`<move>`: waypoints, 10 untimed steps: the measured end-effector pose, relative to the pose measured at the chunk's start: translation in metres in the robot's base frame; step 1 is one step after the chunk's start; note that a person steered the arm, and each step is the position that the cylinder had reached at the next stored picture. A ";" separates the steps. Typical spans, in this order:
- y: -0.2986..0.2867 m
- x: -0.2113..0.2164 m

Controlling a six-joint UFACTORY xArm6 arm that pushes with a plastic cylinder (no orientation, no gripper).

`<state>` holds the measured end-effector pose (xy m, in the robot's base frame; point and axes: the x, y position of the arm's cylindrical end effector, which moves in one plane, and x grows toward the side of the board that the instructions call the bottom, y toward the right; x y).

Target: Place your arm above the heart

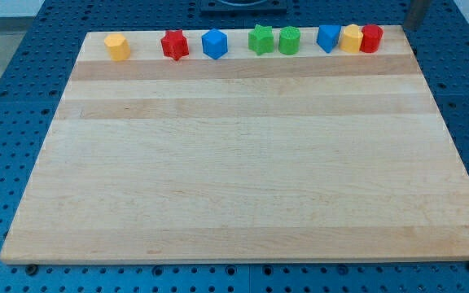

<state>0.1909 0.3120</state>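
Observation:
A row of blocks lies along the top edge of the wooden board [243, 163]. From the view's left they are a yellow hexagon-like block [117, 46], a red star [174, 44], a blue cube [214, 43], a green star [260, 39] and a green round block [289, 40]. At the right end is a tight group of a blue block [328, 37], a yellow block [351, 38] that looks like the heart, and a red round block [371, 38]. A blurred grey rod enters at the view's top right. My tip [414, 24] is right of the red round block, by the board's top right corner.
The board rests on a blue perforated table [6, 98] that surrounds it on all sides. A dark fixture [243, 6] sits past the board's top edge at the middle.

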 end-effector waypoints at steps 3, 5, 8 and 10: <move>-0.020 0.000; -0.044 0.001; -0.065 0.000; -0.089 0.000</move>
<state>0.1911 0.2229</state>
